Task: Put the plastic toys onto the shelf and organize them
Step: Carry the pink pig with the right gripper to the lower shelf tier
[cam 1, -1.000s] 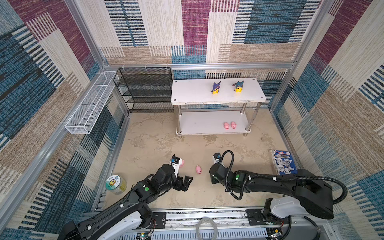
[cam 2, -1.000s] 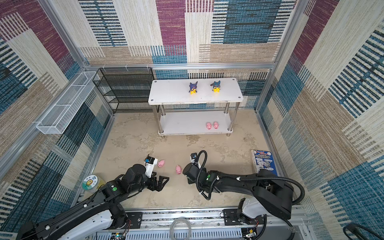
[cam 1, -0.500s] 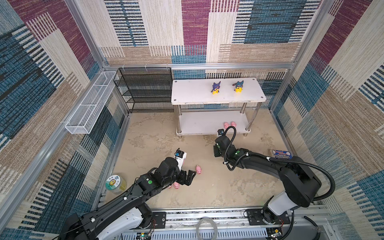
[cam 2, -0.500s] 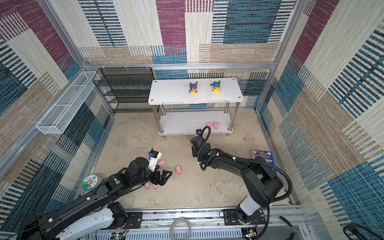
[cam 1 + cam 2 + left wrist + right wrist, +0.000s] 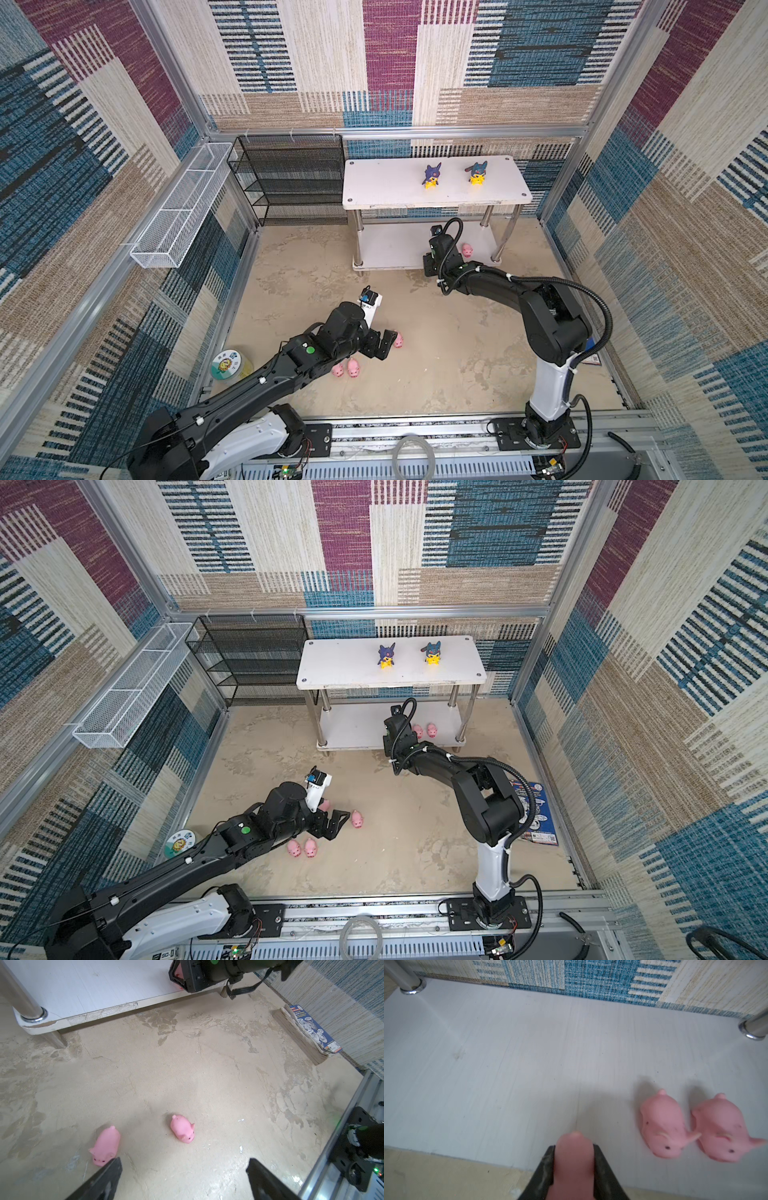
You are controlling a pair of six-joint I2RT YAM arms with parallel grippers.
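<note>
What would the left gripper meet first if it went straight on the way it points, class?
Likely the pink pig on the floor just ahead of the left gripper; depth is unclear.

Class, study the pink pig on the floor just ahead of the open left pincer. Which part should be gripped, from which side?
Grip the pig across its flanks at mid-body, coming from its face end with the left pincer. It stands upright, longer than wide, its length roughly along the pincer's reach, so the open fingers should straddle it; snout and ears look too small.

White shelf [image 5: 340, 669], hooded figurines [image 5: 386, 656] on top, pigs [image 5: 432, 730] below
</note>
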